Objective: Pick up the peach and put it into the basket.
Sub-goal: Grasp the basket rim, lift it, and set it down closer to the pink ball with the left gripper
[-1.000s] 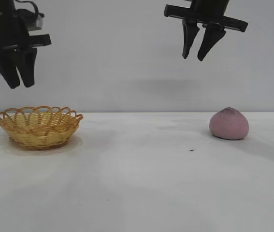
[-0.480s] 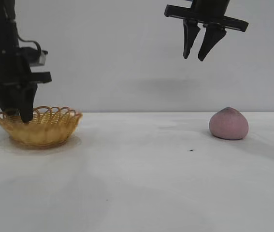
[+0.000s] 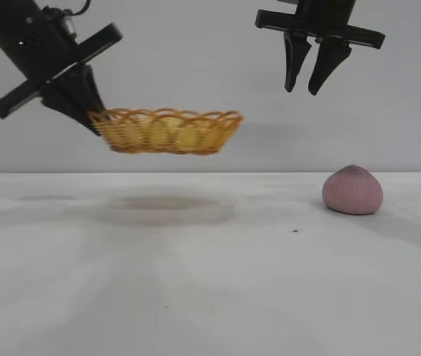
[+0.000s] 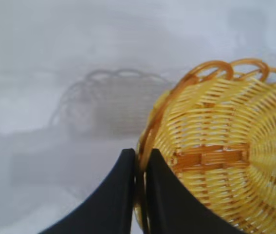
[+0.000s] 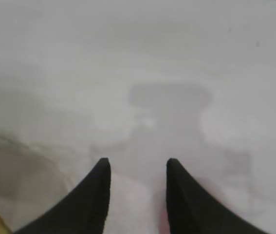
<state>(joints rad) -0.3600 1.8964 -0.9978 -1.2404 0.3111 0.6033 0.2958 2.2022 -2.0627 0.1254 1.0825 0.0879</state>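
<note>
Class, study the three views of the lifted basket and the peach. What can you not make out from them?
- Peach: absent from the left wrist view and only a sliver in the right one, so its far side is unseen.
- Basket: its inside is hidden by its wall in the exterior view and cut off by the frame edge in the left wrist view.
- Left gripper and right gripper: arms cut off by the top edge.

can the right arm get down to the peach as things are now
Probably yes. The right gripper hangs open, high and slightly left of the peach, with only open air between them. The left gripper holds the basket by its rim in the air, well off to the side.
</note>
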